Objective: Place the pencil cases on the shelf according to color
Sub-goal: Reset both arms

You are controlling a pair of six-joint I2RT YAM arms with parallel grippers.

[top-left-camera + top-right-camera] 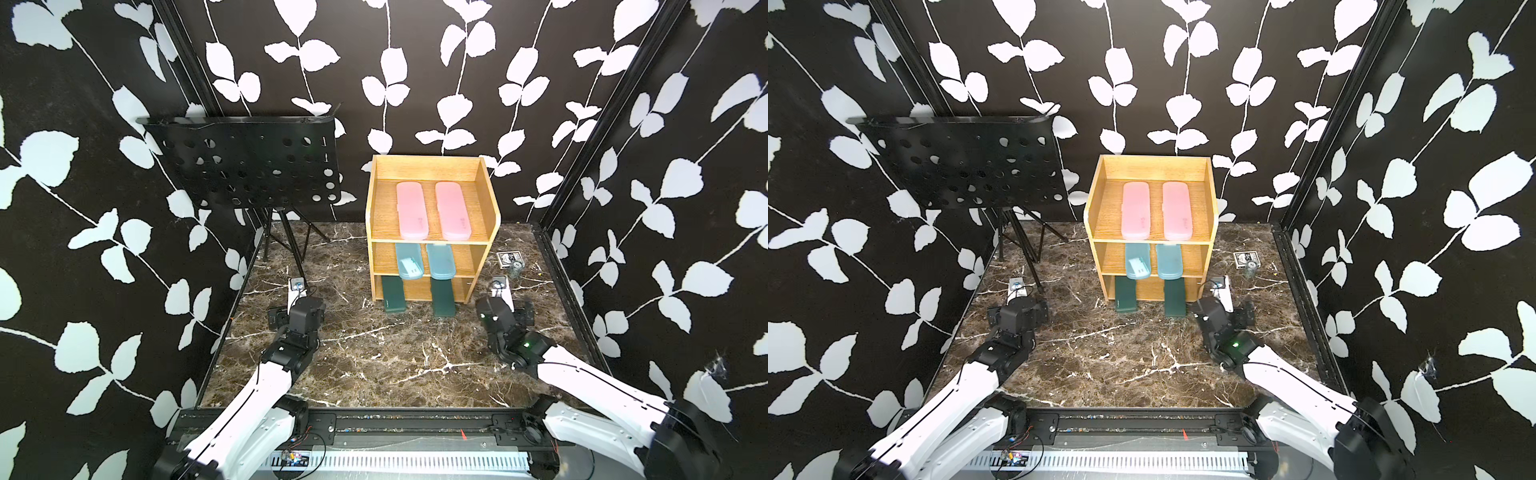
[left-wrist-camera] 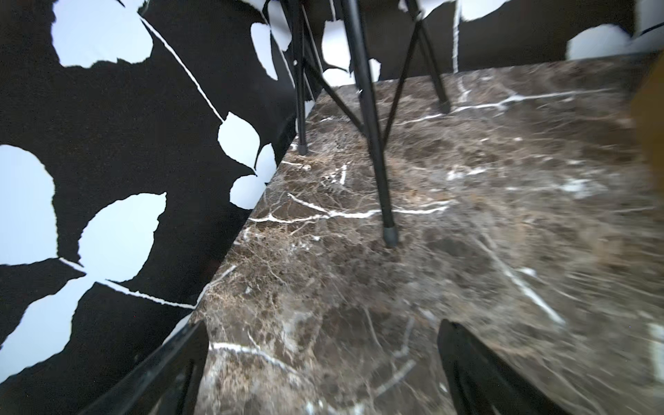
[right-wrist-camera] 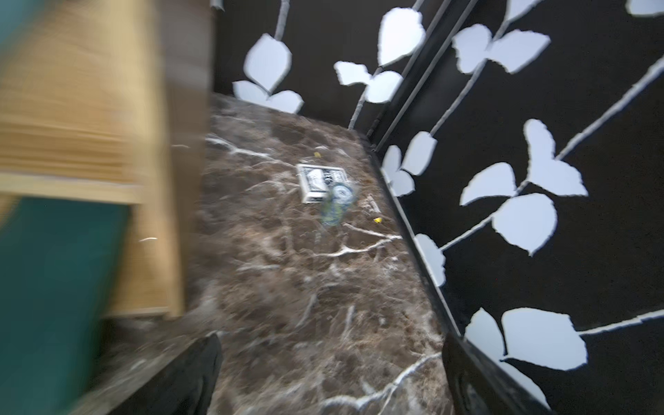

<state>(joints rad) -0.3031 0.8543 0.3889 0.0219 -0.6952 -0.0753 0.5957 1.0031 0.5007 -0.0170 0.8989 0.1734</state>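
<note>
The left arm point(image 1: 266, 386) and right arm point(image 1: 602, 390) are wearing smooth white covers. The left gripper point(image 2: 323, 323) and right gripper point(image 3: 330, 336) are showing black fingers point(image 2: 467, 359). A green light point(image 1: 1235, 344) is glowing on the right arm.

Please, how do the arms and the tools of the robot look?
Both the left arm and the right arm have white shells with a thin black line along them and black joints. A small green light glows near the right arm's wrist. The left tool and the right tool are black.
</note>
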